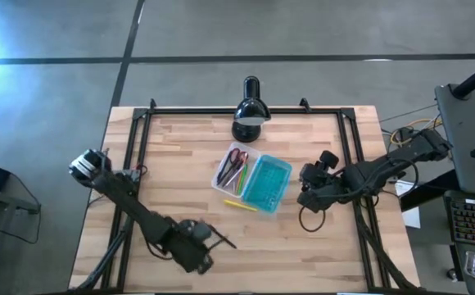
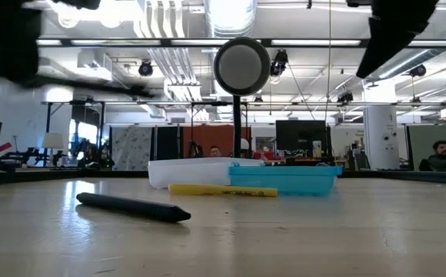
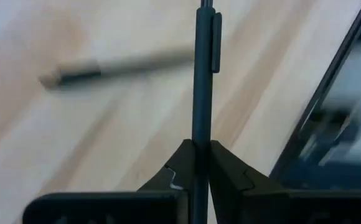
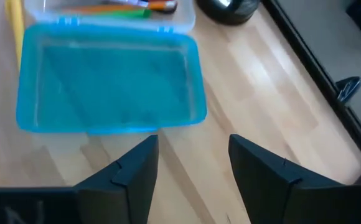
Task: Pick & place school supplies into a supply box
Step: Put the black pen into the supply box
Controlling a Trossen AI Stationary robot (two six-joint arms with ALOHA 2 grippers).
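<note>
The supply box [image 1: 254, 182] lies open at the table's middle, its clear tray [image 1: 231, 170] beside the turquoise lid [image 4: 109, 78]. Red-handled scissors [image 1: 236, 157] and coloured pens [image 4: 131, 7] lie in the tray. A yellow pen [image 2: 223, 190] lies on the table along the box's near side. My left gripper [image 1: 207, 239], near the front edge, is shut on a dark pen [image 3: 202, 87] with a clip. A second dark pen [image 2: 131, 208] lies flat on the table. My right gripper [image 4: 193, 146] hovers open to the right of the lid, touching nothing. My left gripper pinches the dark pen's barrel [image 3: 199, 134] between its two fingertips [image 3: 183, 158]. The pen runs forward out of the hold, its clip end [image 3: 216, 43] farthest from the fingers. It is lifted clear of the wood, with the table showing blurred behind it.
A black desk lamp [image 1: 250, 111] stands at the table's far edge behind the box. Black frame rails [image 1: 139, 139] run along the left, far and right sides. The second dark pen lies between the box and the front edge. A person [image 2: 438, 154] sits in the room beyond.
</note>
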